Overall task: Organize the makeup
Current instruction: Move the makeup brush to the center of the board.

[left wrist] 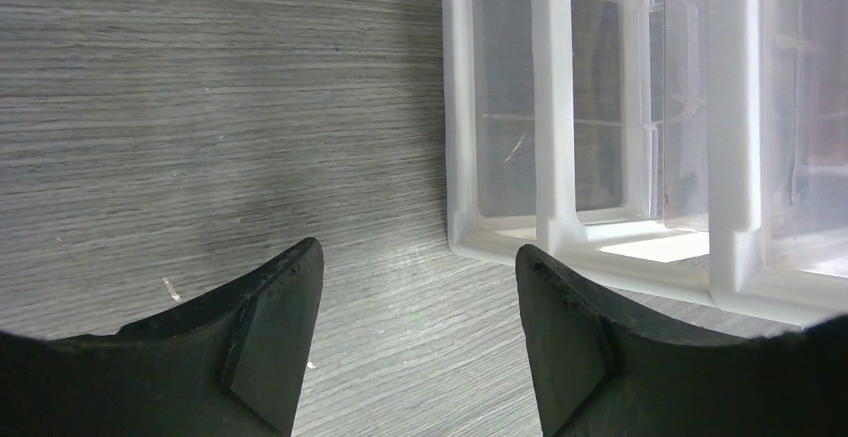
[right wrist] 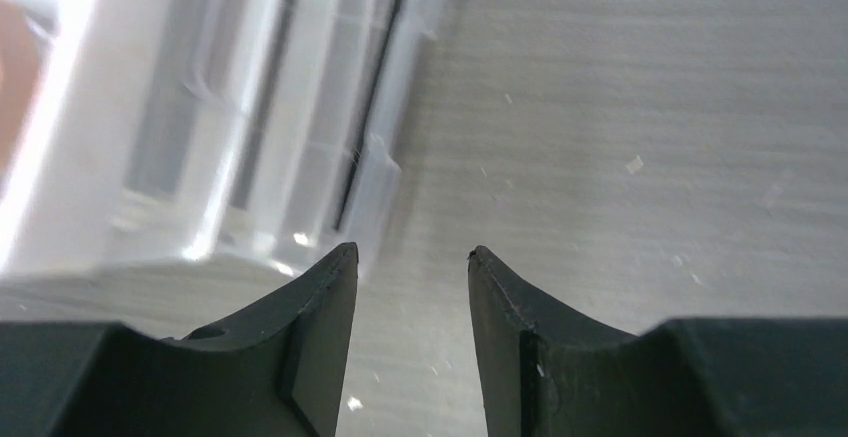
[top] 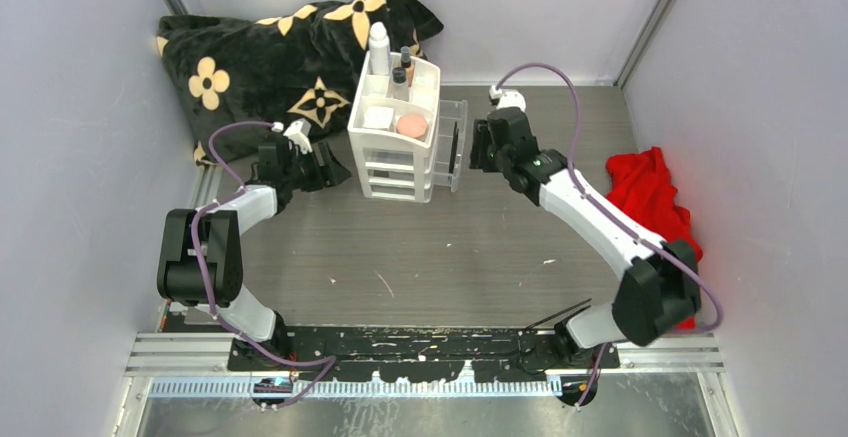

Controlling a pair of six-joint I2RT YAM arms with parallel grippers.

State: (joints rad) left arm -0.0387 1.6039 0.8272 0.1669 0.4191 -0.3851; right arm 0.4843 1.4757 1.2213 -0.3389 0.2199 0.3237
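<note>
The makeup sits on top of the white drawer unit (top: 395,147): a white bottle (top: 379,49), a tan dark-capped bottle (top: 400,83), a thin tube (top: 407,59), a white square box (top: 377,117) and a pink compact (top: 411,125). A clear drawer (top: 450,144) stands pulled out on the unit's right side, with a thin black pencil (right wrist: 372,107) inside it. My left gripper (top: 335,169) is open and empty just left of the unit (left wrist: 600,137). My right gripper (top: 472,147) is open and empty beside the pulled-out drawer (right wrist: 300,107).
A black cushion with tan flowers (top: 290,52) lies behind the unit at the back left. A red cloth (top: 650,197) lies at the right, by the right arm. Grey walls close in both sides and the back.
</note>
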